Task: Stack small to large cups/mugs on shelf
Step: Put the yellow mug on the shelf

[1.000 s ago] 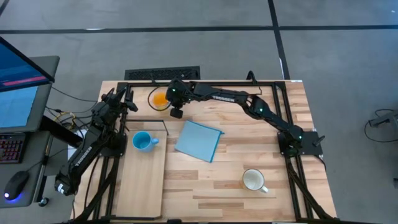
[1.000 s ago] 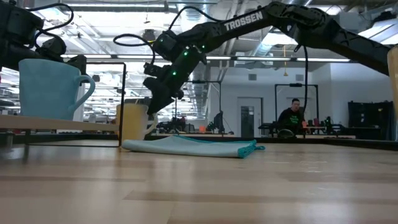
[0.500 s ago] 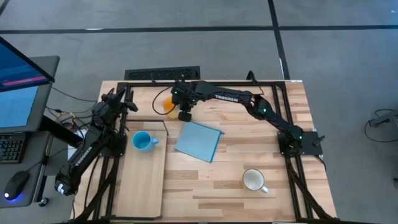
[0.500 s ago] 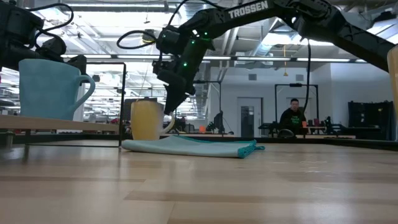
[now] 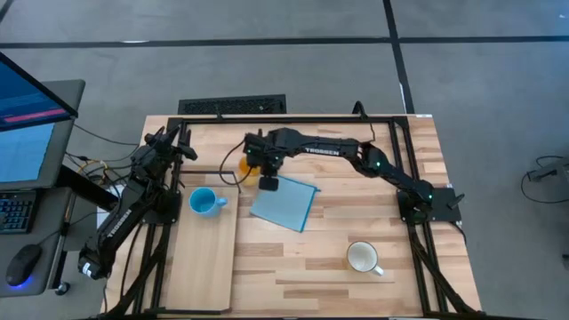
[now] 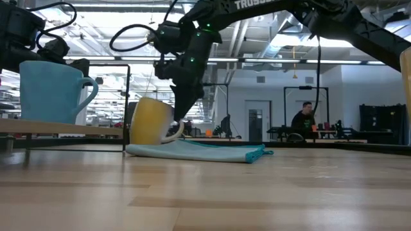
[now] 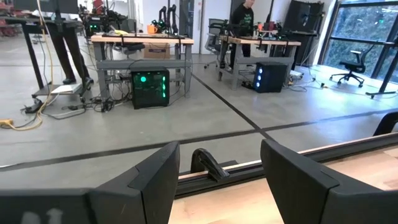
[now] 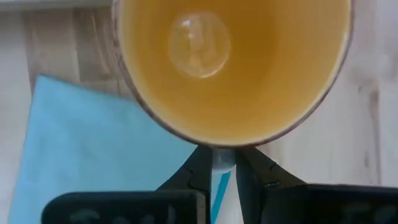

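Note:
The orange mug point(image 5: 246, 167) with a white handle is at the far-left corner of the blue cloth point(image 5: 284, 201), in my right gripper point(image 5: 266, 181); it stands tilted in the low view point(image 6: 151, 122). The light blue mug point(image 5: 204, 202) stands upright on the light-wood shelf board point(image 5: 206, 253), near its black wire frame point(image 5: 213, 172). The white mug point(image 5: 363, 257) stands upright on the table at the near right. My left gripper point(image 7: 217, 180) is open and empty, at the far left of the table point(image 5: 169, 142). My right gripper pinches the orange mug's white handle point(image 8: 222, 167) between its two fingers point(image 8: 196, 169). The fingers come from above, pointing down. The mug is tilted, its open mouth point(image 8: 230, 62) up toward the wrist; whether its base touches the table I cannot tell.
The blue cloth lies flat in the middle of the table, right beside the orange mug. A black keyboard point(image 5: 233, 106) lies past the table's far edge. The arms' frame rails run along the left and right sides.
My right gripper has carried the orange mug from the far edge toward the near edge and a little rightward, up to the blue cloth's corner. The mug, upright earlier, is now tilted. The gripper stays shut on the handle.

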Available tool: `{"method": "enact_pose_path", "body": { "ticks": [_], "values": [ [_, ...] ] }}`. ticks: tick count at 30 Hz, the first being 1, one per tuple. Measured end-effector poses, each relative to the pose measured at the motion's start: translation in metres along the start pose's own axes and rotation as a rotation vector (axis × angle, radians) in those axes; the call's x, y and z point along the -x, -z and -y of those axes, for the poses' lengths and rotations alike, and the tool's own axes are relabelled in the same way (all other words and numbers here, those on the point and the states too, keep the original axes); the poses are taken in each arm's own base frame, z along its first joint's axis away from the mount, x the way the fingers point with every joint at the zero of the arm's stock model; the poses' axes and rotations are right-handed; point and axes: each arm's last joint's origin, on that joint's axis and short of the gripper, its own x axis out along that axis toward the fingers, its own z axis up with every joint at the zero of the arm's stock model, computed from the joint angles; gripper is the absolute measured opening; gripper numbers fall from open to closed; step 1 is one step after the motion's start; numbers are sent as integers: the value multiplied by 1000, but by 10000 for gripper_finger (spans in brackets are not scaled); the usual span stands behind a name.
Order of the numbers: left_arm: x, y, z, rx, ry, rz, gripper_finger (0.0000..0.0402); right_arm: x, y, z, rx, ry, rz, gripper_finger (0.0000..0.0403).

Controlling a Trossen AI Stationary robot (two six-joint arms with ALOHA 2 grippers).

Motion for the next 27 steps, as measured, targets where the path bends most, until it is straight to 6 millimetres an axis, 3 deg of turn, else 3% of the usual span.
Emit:
{"method": "enact_pose_path", "body": {
  "ticks": [8, 20, 27],
  "values": [
    [0, 0, 0, -20, 0, 0, 217, -1, 2, -10, -70, 14, -38, 57],
    [0, 0, 0, -46, 0, 0, 217, 28, 3, -23, -97, 71, -18, 57],
    [0, 0, 0, -45, 0, 0, 217, 28, 6, -41, -86, 62, -67, 57]
  ]
}}
